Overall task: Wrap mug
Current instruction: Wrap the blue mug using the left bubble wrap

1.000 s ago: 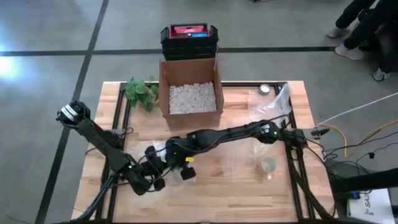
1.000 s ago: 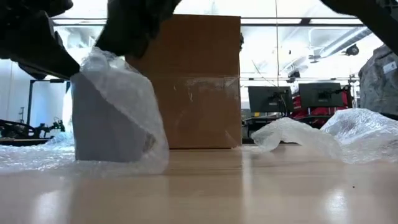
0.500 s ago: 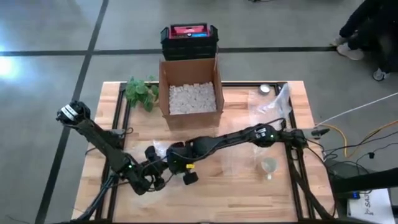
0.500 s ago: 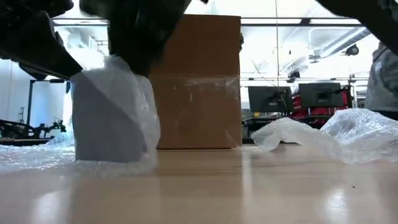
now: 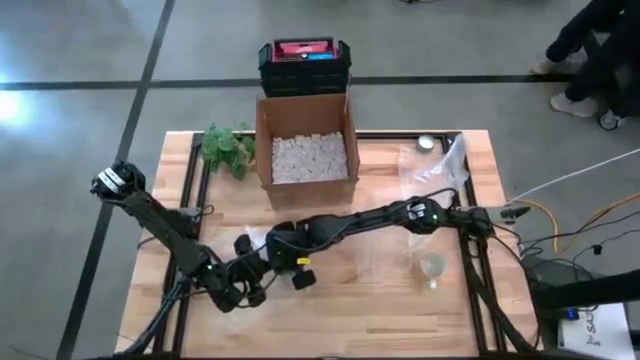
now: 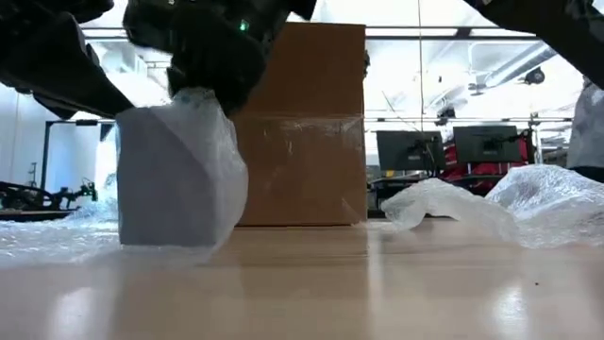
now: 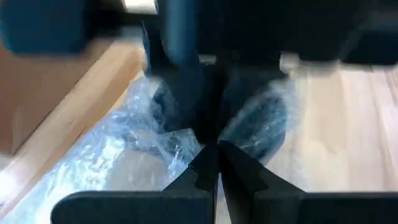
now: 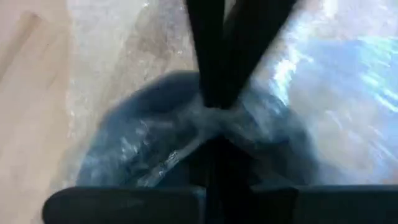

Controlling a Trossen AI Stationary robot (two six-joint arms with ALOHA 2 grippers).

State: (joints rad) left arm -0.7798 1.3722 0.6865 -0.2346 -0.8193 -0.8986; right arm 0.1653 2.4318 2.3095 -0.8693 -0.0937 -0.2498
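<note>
The table (image 5: 400, 310) is pale butcher-block wood, planks running lengthwise, with a black metal frame along its edges. At its far side stands an open brown cardboard box (image 5: 305, 140), square and matte, filled with white packing peanuts (image 5: 308, 157), and behind it sits a black case with a red top (image 5: 303, 55). A leafy green plant sprig (image 5: 222, 145) lies just beside the box.

Clear, crinkly bubble wrap (image 6: 175, 170) is spread over the table's near-left part and drawn up around the mug (image 8: 143, 137), a dark blue rounded shape that shows only dimly through the glossy, wrinkled film. From table height the bundle stands upright on the wood, its sides flat and faceted where the plastic is pulled taut. A second loose heap of bubble wrap (image 5: 440, 165) lies puffed and crumpled toward the right side.

The right hand (image 5: 290, 262) reaches far across to the bundle, its two dark fingers closed down narrow on a gathered fold of the wrap above the mug. The left hand (image 5: 250, 285) sits just beside it on the near side, its slim black fingers likewise pinched together on a twist of the film.

A small clear glass (image 5: 432, 266) stands on the right, and a small round silvery thing (image 5: 426, 143) rests near the far edge.
</note>
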